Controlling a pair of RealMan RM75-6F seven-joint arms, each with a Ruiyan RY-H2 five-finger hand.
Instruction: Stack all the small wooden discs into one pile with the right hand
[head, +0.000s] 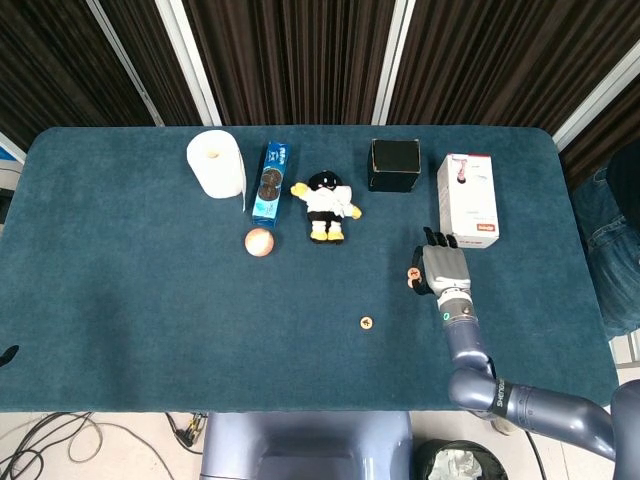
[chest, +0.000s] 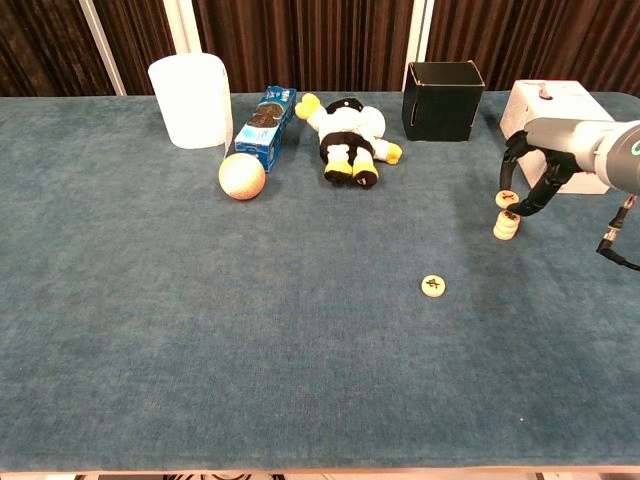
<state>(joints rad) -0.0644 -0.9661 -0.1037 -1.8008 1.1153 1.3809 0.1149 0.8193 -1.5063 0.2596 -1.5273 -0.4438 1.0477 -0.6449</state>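
A short pile of wooden discs (chest: 506, 226) already stands on the blue desk (chest: 200, 330), near the white carton (chest: 560, 110) at the right. Exactly how many discs are in it I cannot tell from either view. One more disc, the carried disc (chest: 507, 198), sits just above that pile, pinched in the right robot hand (chest: 530, 175). A last loose disc (chest: 433, 286) lies flat on the desk, apart from the pile and nearer the robot. By my judgement the task is well over halfway: the carried disc needs setting down squarely, then the loose one must be fetched and added.

The right robot hand hangs over the pile with its fingers (chest: 512, 160) curled downward, narrowed around the carried disc; it holds that disc between thumb and fingers. From the head view the hand (head: 440, 268) covers the pile, and only the disc at its edge shows. Whether the carried disc already touches the top of the pile is unclear. Only a fingertip of the left robot hand is visible, at the left edge of the head view.
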